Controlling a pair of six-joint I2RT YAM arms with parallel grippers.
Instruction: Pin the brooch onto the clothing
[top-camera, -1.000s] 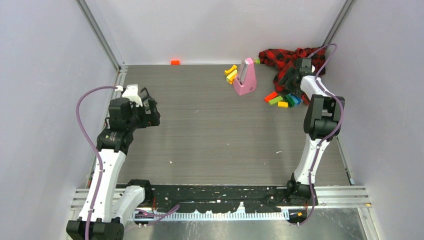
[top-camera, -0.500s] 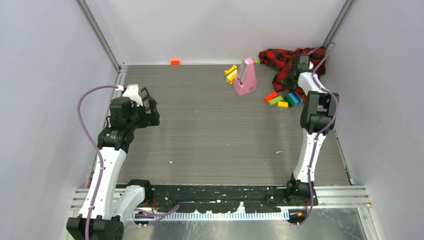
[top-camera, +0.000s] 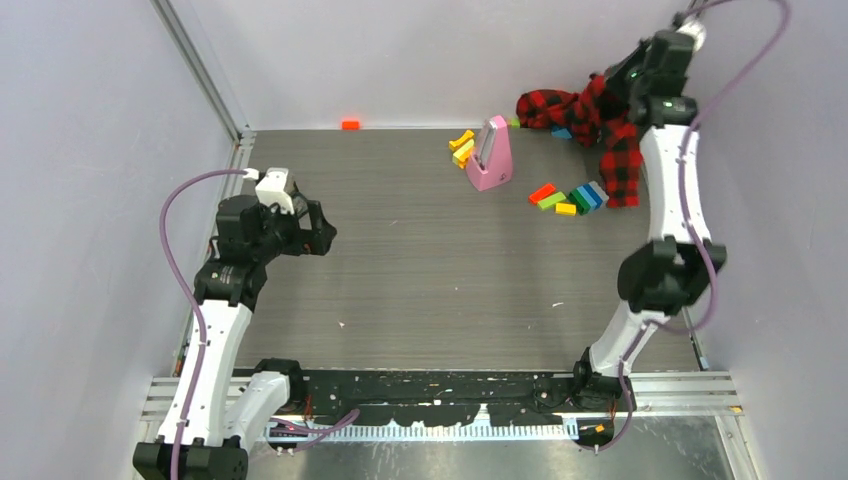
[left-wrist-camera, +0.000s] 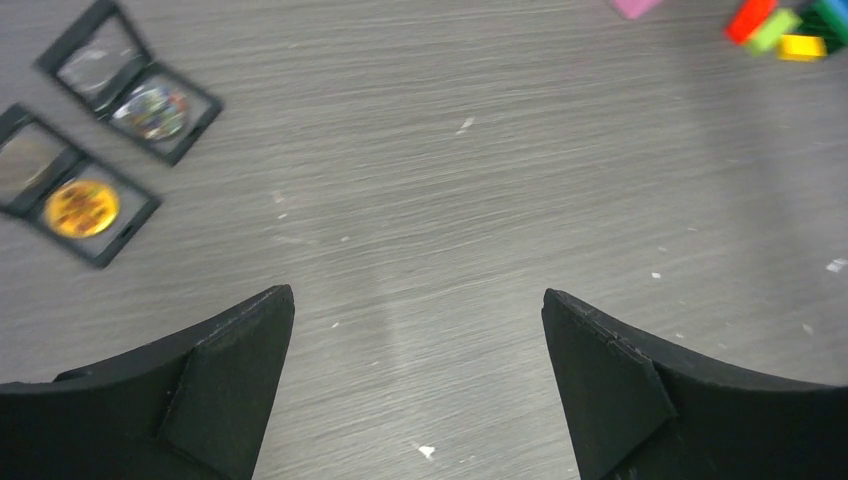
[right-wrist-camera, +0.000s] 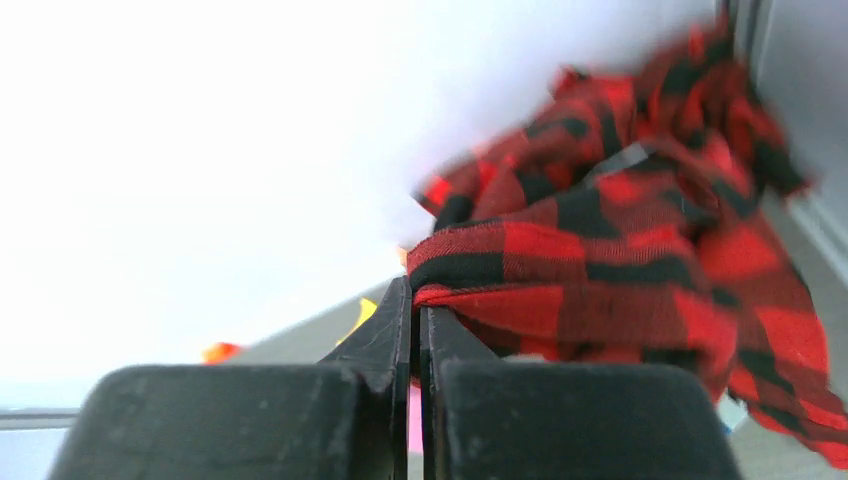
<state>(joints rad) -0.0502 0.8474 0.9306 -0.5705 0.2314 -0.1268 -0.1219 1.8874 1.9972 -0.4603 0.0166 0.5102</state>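
Observation:
The clothing (top-camera: 575, 108), a red-and-black check shirt, is bunched in the far right corner, with one part hanging down at the right. My right gripper (top-camera: 618, 88) is raised above the table and shut on a fold of the clothing (right-wrist-camera: 620, 270); the cloth's edge is pinched at the tips of my right gripper (right-wrist-camera: 418, 300). My left gripper (top-camera: 318, 232) hovers over the left of the table. In the left wrist view my left gripper (left-wrist-camera: 418, 310) is wide open and empty. Two open black cases lie ahead of it, one with a gold brooch (left-wrist-camera: 82, 207), one with a multicoloured brooch (left-wrist-camera: 152, 110).
A pink wedge-shaped stand (top-camera: 490, 155) sits at the back centre with yellow blocks (top-camera: 462, 148) beside it. A row of coloured blocks (top-camera: 570, 197) lies just left of the hanging cloth. An orange block (top-camera: 350, 124) rests by the back wall. Walls close in on three sides.
My right gripper has shut on the shirt and risen toward the back right corner, pulling the cloth up off the table. My left gripper has shifted slightly to the right.

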